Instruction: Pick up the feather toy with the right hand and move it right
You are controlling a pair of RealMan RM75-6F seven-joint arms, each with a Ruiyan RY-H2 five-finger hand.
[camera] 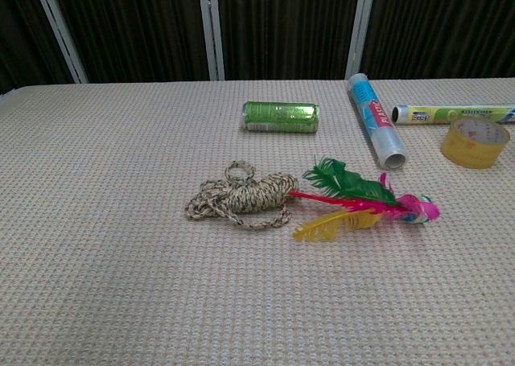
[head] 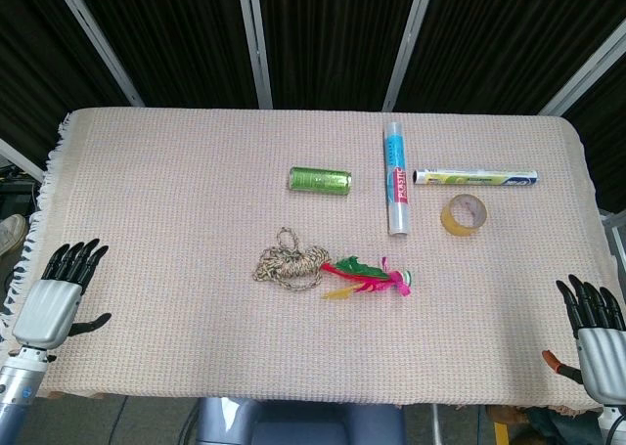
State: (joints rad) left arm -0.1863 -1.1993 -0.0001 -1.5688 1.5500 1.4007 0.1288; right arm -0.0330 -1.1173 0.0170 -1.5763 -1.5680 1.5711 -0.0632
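Observation:
The feather toy (head: pixel 370 277) (camera: pixel 362 205) lies flat near the middle of the table, with green, pink and yellow feathers pointing left and its small round base at the right end. My right hand (head: pixel 597 333) hovers over the table's front right corner, fingers apart, holding nothing, far to the right of the toy. At the front left edge my left hand (head: pixel 61 290) is open and empty too. Neither hand shows in the chest view.
A coil of rope (head: pixel 291 261) (camera: pixel 241 195) lies just left of the toy, touching its feathers. Behind are a green can (head: pixel 320 180), a plastic wrap roll (head: pixel 395 177), a yellow-green tube (head: pixel 475 178) and a tape roll (head: pixel 465 215). A woven cloth (head: pixel 147 220) covers the table.

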